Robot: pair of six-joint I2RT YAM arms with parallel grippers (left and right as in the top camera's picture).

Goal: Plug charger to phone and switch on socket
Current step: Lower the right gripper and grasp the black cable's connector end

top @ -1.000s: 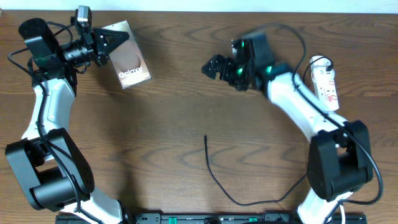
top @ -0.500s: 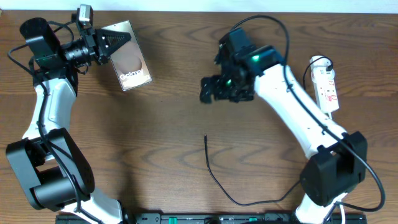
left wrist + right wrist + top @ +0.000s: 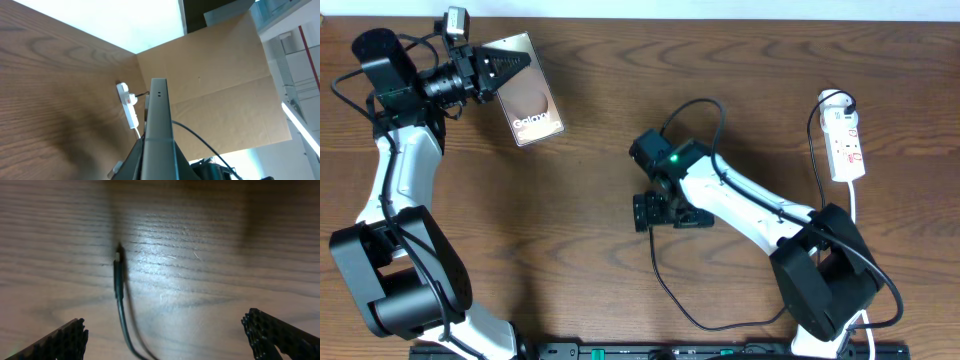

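Right gripper (image 3: pixel 648 212) wide open, hovering over the plug end of the charger (image 3: pixel 118 280); we see it lying at right angles to the closing line, off-centre between the fingers (image 3: pixel 60 342). This arm's the nearer one; left gripper (image 3: pixel 485 68) clamps the phone (image 3: pixel 525 100), well apart.

In the overhead view you cannot see the plug tip of the charger (image 3: pixel 655 260), which lies beneath the right gripper (image 3: pixel 642 212), and the fingers of the left gripper (image 3: pixel 510 60) cover one corner of the phone (image 3: pixel 532 100). The socket (image 3: pixel 846 140) shows too small for you to tell how its switch stands. In the left wrist view you get the phone edge-on, its screen unseen and its lower end cut off by the bottom edge; in the right wrist view the charger runs out past the bottom edge, and both fingers are cropped at the corners.
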